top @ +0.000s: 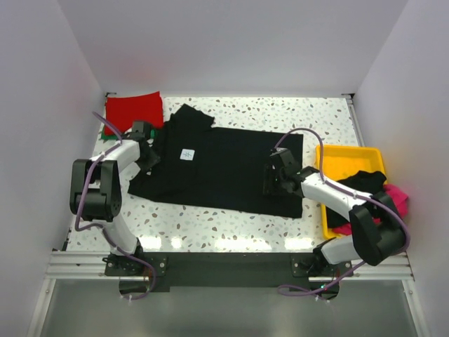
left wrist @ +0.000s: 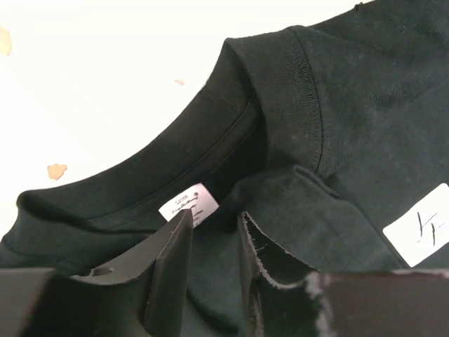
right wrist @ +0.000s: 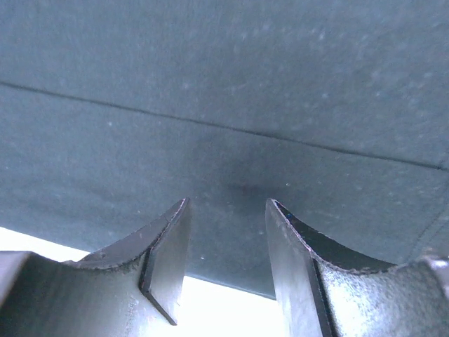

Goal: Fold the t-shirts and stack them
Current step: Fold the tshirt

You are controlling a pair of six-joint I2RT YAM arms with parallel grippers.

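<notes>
Left claw [left wrist: 214, 217]: fingers narrowly apart at the collar, just beside the white neck label [left wrist: 188, 205]. Cannot tell whether cloth is pinched. Right claw [right wrist: 228, 205]: fingers apart, nothing between them, over the shirt's bottom hem. Black t-shirt [top: 224, 168] lies spread mid-table [top: 210, 226], collar toward the left arm. Red t-shirt [top: 133, 109] sits at the far left corner.
</notes>
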